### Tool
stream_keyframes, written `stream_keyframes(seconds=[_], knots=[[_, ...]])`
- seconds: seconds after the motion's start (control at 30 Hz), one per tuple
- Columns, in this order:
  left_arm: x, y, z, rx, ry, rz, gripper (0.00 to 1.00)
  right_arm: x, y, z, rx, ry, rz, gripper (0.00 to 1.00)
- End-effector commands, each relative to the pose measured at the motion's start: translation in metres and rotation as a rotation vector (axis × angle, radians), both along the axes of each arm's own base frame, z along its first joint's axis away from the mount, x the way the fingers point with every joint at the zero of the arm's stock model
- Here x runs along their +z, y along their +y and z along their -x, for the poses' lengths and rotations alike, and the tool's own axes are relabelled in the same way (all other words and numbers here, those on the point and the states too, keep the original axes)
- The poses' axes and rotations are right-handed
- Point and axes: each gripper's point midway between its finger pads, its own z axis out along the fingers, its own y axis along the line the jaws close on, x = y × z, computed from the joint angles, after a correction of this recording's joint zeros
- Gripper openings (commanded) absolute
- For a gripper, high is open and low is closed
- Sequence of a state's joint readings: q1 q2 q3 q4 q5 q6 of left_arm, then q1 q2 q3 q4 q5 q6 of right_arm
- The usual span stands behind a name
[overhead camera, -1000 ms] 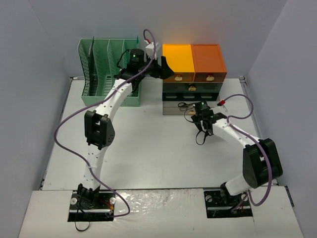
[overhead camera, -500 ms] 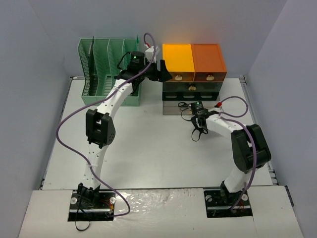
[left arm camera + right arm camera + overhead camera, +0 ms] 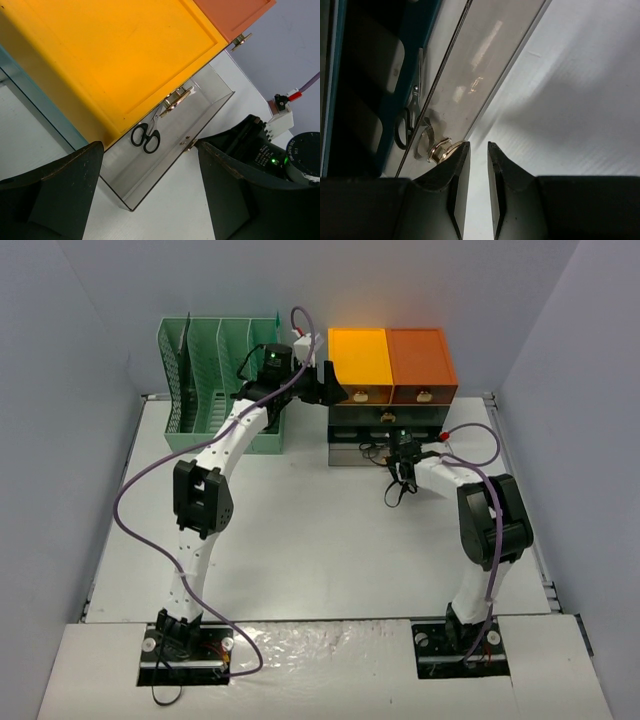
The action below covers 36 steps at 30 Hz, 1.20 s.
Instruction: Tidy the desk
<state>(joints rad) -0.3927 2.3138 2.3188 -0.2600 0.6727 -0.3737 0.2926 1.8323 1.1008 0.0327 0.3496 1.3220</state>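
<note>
The desk (image 3: 300, 540) is an off-white tabletop. The orange-and-grey drawer unit (image 3: 392, 362) stands at the back. Its clear bottom drawer (image 3: 350, 457) is pulled out with black-handled scissors (image 3: 370, 451) inside; they also show in the left wrist view (image 3: 145, 138). My right gripper (image 3: 393, 457) is at the drawer front. In the right wrist view its jaws (image 3: 478, 146) are almost shut with nothing between them, and the brass knob (image 3: 439, 149) touches the left fingertip's outer side. My left gripper (image 3: 335, 388) hovers wide open and empty above the unit's left side.
A mint-green slotted file rack (image 3: 205, 380) stands at the back left, next to the left arm. Grey walls close in the desk on three sides. The right arm's wrist (image 3: 272, 160) shows in the left wrist view beside the drawer.
My right gripper has moved back and a little left across the desk, up to the bottom drawer's front. The left arm has barely shifted.
</note>
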Motion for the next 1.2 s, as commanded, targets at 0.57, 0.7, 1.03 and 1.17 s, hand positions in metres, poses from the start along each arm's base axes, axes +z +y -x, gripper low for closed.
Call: stream_keyframes(seconds=[0.57, 0.7, 1.03, 1.17], knots=[[0.053, 0.004, 0.003, -0.011, -0.131, 0.029, 0.73, 0.035, 0.001, -0.1, 0.052, -0.232, -0.048, 0.21], [0.051, 0.005, 0.004, -0.013, -0.127, 0.021, 0.73, 0.048, 0.007, -0.117, 0.073, -0.27, -0.053, 0.21], [0.05, 0.01, 0.006, -0.007, -0.126, 0.007, 0.73, 0.059, 0.01, -0.133, 0.097, -0.29, -0.054, 0.24], [0.05, 0.012, 0.011, -0.007, -0.119, -0.003, 0.73, 0.057, 0.014, -0.113, 0.091, -0.246, -0.071, 0.24]])
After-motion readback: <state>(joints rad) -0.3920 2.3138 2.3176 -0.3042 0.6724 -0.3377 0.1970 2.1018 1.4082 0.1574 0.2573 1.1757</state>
